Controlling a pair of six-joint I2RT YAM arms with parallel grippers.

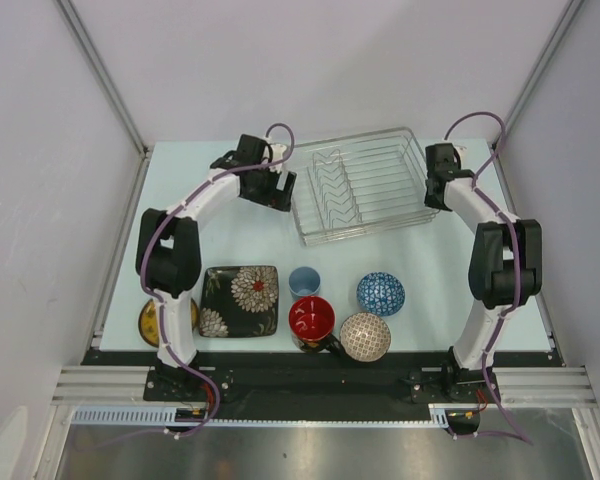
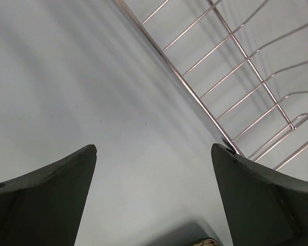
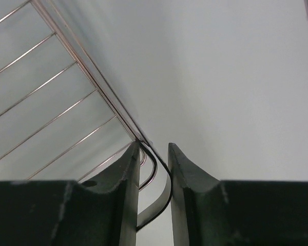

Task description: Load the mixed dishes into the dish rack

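**Both tools at the rack**

Far side of pale desk [image 1: 230, 240]: silver wire dish rack [image 1: 365, 232]. Left tool [image 2: 154, 148] spread wide, just beside rack's left rim. Right tool [image 3: 154, 146] nearly together, clamped on rack's right corner wire. Near edge, left to right: yellow round plate [image 1: 148, 322], black square floral plate [image 1: 240, 300], light-blue cup [image 1: 304, 281], red-lined black mug [image 1: 311, 318], blue patterned bowl [image 1: 380, 293], beige patterned bowl [image 1: 365, 336].

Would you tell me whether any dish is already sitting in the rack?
No, the rack shows only bare wires in the top view.
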